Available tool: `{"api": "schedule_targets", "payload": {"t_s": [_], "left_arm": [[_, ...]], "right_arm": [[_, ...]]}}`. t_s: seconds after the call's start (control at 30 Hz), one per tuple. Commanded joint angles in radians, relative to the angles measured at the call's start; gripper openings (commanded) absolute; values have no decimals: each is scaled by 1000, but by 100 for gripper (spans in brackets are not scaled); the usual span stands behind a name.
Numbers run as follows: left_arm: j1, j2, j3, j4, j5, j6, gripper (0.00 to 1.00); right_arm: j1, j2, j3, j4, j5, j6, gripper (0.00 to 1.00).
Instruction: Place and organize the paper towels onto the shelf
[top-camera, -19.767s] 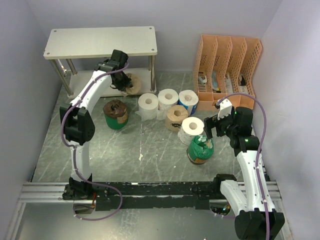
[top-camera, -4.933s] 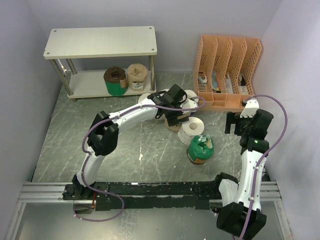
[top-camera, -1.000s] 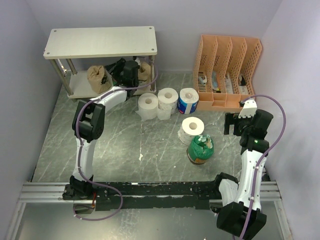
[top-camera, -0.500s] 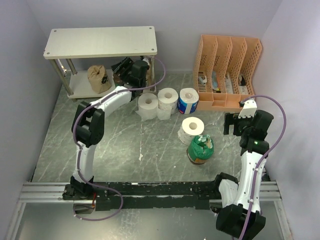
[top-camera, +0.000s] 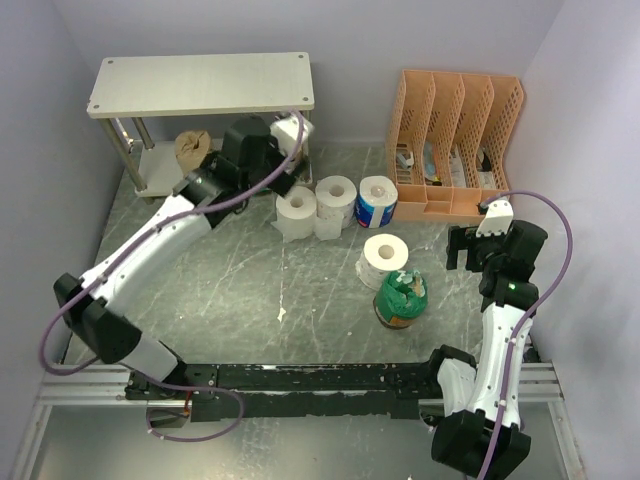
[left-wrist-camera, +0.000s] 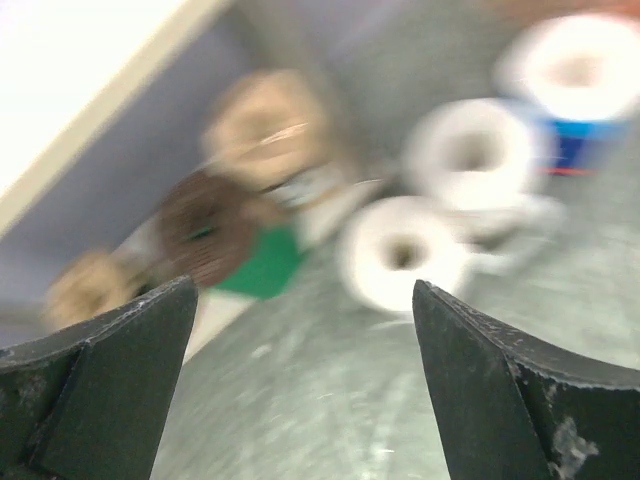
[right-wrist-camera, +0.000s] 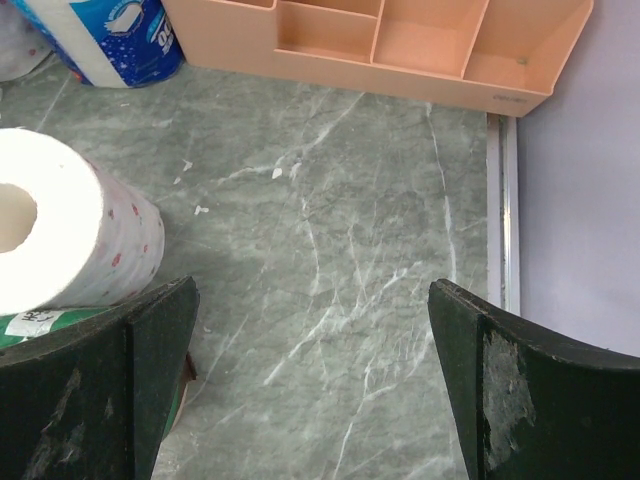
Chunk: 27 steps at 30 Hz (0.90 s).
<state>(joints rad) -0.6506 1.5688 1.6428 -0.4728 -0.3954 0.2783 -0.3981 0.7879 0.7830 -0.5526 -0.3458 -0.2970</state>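
at the upper left of the overhead view, the shelf (top-camera: 200, 85) stands by the back wall. the left claw (left-wrist-camera: 303, 300) hangs just off its right legs, spread wide with nothing between its fingers. ahead of that claw, under the shelf's top board, sit a tan roll (left-wrist-camera: 85, 287) at the frame's left edge, a green roll (left-wrist-camera: 215, 240) with a brown top, and a second tan roll (left-wrist-camera: 265, 125) above it. this view is smeared, so their edges and cores are hard to make out, and from overhead the arm hides all but one. two white rolls (left-wrist-camera: 400, 255) and a blue-printed roll (left-wrist-camera: 575, 80) stand to the claw's right on the table top (right-wrist-camera: 350, 250), on end, cores up. at centre right the right claw (right-wrist-camera: 312, 295) gapes empty; a spotted white roll (right-wrist-camera: 80, 240) stands at its left, cut off by the frame.
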Motion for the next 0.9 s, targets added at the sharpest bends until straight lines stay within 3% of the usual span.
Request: {"api": "schedule_targets", "payload": {"t_s": [0.0, 0.1, 0.2, 0.27, 0.47, 0.57, 0.67, 0.87], "left_arm": [[-166, -46, -107, -98, 666, -47, 100], [-192, -130, -328, 225, 776, -191, 100], [-194, -187, -559, 650, 798, -471, 100], [-221, -157, -612, 801, 805, -553, 100], [-432, 129, -300, 491, 568, -348, 100], [-541, 183, -263, 478, 440, -200, 99], [-603, 220, -235, 439, 412, -51, 99], [-658, 279, -166, 296, 347, 214, 99]], "right_arm": [[-1, -2, 6, -16, 3, -6, 100], [-1, -5, 10, -18, 7, -4, 100], [-1, -12, 13, -18, 8, -3, 100], [-1, -21, 14, -14, 30, 5, 100], [-1, -71, 24, 3, 94, 41, 100], [-1, -98, 27, 5, 117, 48, 100], [-2, -116, 34, 4, 144, 56, 100], [-2, -126, 33, 14, 184, 71, 100]]}}
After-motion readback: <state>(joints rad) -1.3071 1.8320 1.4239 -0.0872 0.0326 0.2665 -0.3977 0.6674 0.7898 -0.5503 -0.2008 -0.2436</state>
